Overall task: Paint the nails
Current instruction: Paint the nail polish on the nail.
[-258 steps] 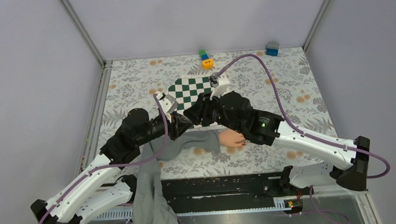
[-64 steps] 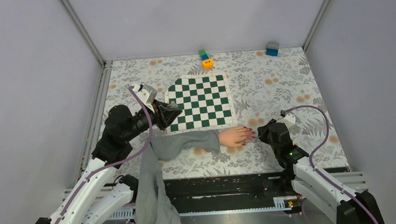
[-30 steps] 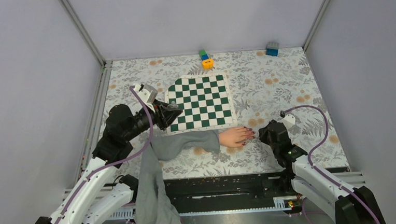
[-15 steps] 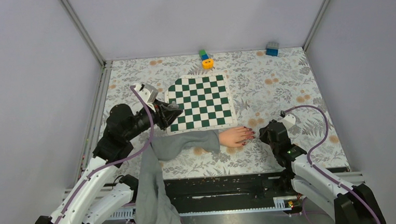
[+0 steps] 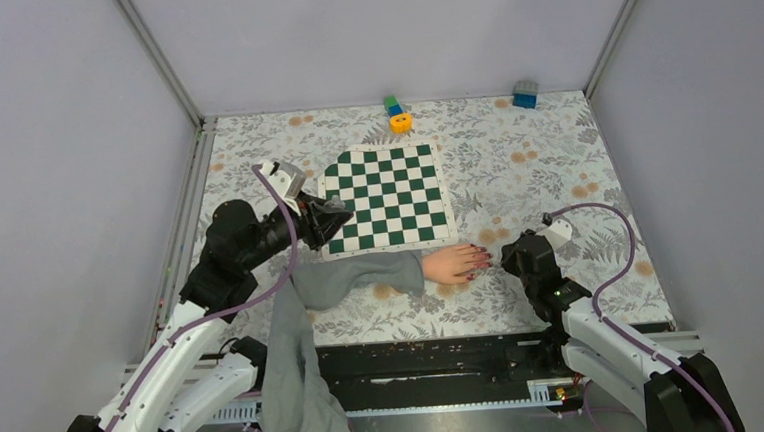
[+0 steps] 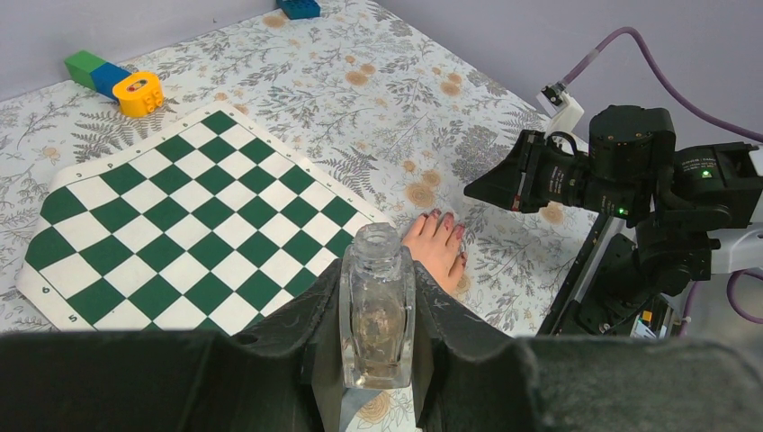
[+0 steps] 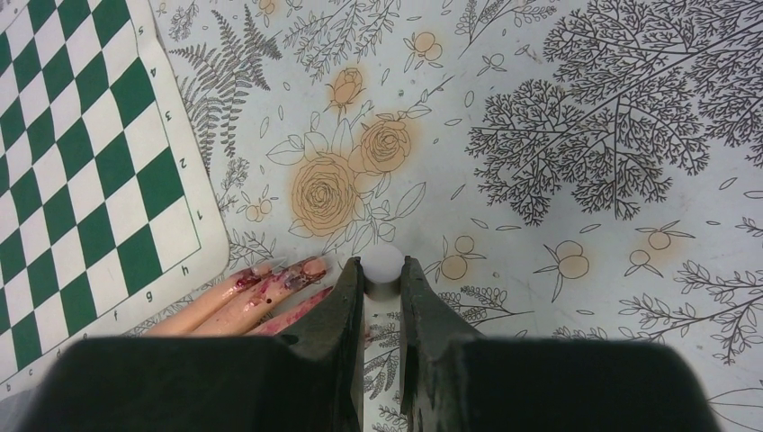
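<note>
- Our left claw (image 6: 376, 328) is gripping the uncapped glass bottle (image 6: 376, 301) upright, so nothing is spilling.
- Our right claw (image 7: 382, 281) is pinching a white cap (image 7: 387, 263), likely the brush's. The nails (image 7: 290, 274) are lying just left of it, within dabbing reach.
- A chessboard (image 7: 81, 162) is lying beyond them.

Shows dark red on nails (image 7: 290, 278), pale pink hand (image 5: 451, 265), grey sleeve (image 5: 362, 277). Green-white checks on board (image 5: 387, 198); grey ferns, orange roses on white tablecloth (image 5: 545, 166).
</note>
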Motion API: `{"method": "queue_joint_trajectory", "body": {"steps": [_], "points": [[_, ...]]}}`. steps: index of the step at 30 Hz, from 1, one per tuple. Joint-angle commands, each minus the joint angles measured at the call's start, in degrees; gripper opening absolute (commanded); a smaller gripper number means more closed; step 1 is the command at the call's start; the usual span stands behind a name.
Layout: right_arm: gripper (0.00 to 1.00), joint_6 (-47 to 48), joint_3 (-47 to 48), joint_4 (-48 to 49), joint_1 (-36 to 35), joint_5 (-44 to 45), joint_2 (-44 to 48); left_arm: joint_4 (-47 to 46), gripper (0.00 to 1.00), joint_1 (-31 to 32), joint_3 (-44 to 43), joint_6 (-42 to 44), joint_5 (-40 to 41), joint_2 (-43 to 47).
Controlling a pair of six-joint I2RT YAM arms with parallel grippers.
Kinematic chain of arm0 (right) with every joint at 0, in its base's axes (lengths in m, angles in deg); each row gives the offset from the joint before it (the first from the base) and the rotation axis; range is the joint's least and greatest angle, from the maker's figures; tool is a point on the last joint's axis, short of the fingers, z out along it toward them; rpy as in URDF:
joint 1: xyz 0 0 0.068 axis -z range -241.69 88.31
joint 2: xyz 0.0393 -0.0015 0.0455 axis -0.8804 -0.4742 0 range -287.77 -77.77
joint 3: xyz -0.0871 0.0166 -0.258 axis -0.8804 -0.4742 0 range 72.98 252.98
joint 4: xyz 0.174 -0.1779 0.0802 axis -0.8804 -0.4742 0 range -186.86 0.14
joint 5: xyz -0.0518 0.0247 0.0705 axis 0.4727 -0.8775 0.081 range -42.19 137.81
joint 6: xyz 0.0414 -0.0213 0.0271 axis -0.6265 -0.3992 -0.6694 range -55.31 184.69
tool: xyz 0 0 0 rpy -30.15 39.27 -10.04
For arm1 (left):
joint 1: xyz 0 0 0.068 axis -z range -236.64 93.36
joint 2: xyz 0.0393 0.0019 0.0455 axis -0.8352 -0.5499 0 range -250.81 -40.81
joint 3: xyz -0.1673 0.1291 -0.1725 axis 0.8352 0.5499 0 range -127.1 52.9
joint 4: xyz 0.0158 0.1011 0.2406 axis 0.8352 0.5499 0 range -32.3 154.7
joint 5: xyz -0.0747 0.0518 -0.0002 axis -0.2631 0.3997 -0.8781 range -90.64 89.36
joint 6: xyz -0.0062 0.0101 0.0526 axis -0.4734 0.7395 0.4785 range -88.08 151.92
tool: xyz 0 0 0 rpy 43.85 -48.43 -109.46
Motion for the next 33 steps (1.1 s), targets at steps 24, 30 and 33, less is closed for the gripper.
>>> {"method": "queue_joint_trajectory", "body": {"steps": [24,30,33], "points": [[0.0,-0.8,-5.1,2.7,0.4,1.9,12.5,-3.2,0.0,-0.2,-1.2,-0.4,-0.8,1.1],[0.0,0.7,-5.3,5.3,0.4,-0.7,10.9,-3.1,0.0,-0.2,-1.2,-0.3,-0.6,1.1],[0.0,0.9,-5.3,6.1,0.4,-1.5,10.0,-3.0,0.0,-0.2,-1.2,-0.2,-0.6,1.1]]}}
